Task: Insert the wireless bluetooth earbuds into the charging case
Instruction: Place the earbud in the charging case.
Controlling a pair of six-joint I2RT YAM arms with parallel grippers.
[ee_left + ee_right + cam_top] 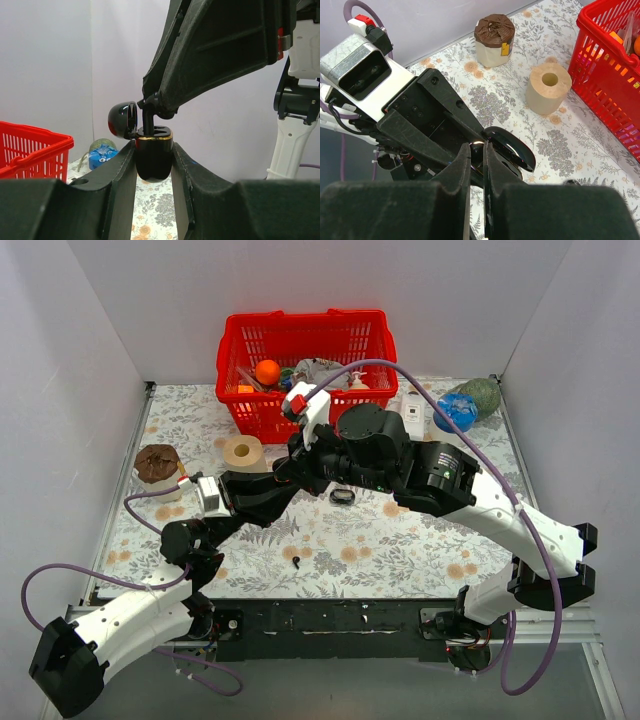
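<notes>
Left tool (154, 149) clenches the open charging case (154, 162); right tool (477, 150) mostly hides an earbud (148, 120), its grip impossible to tell.

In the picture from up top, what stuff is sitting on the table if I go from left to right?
Brown-topped cup → tan tape roll → tiny black earbud → blue ball → green ball. The red basket is too wide to give it one place.
</notes>
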